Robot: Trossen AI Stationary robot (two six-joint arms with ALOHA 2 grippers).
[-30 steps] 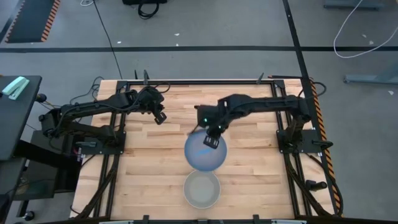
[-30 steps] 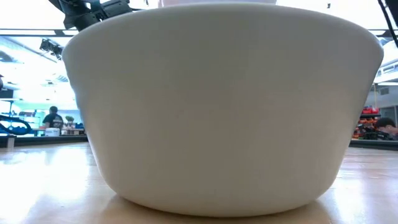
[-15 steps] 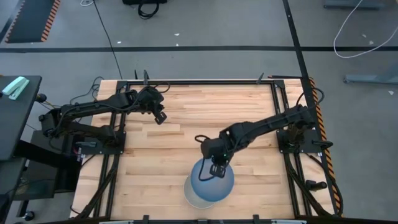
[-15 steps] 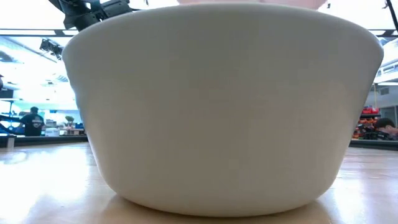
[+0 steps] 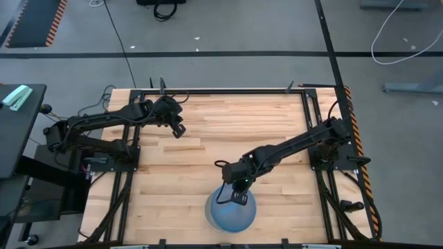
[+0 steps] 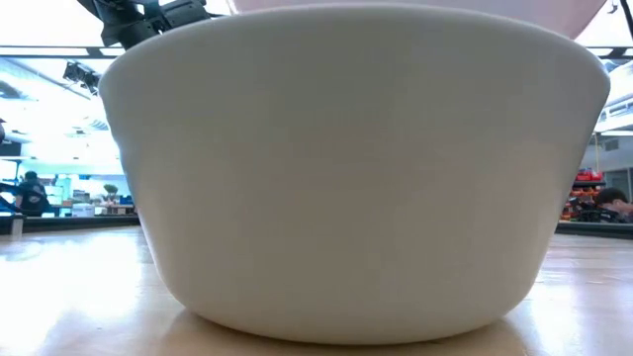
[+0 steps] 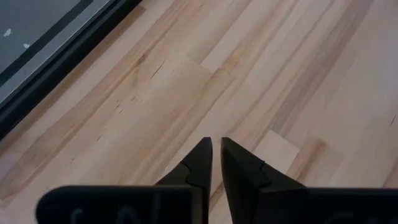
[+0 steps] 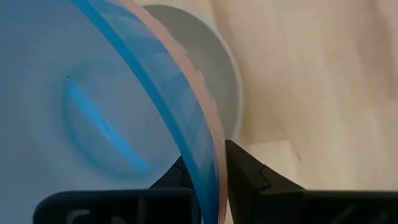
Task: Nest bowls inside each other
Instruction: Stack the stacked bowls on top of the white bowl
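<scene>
Right hand (image 5: 237,194) pinches blue bowl (image 5: 232,213) and orange bowl (image 8: 208,134) rims over grey-green bowl (image 6: 356,178). Next: lower, let go. Left hand (image 5: 178,130) pressed together, idle.

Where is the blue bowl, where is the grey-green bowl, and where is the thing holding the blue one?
blue bowl (image 8: 93,124): right wrist view, inside bottom.
grey-green bowl (image 6: 356,188): low view, outer wall.
right end effector (image 8: 212,163): right wrist view, pinching the blue bowl's rim.
</scene>
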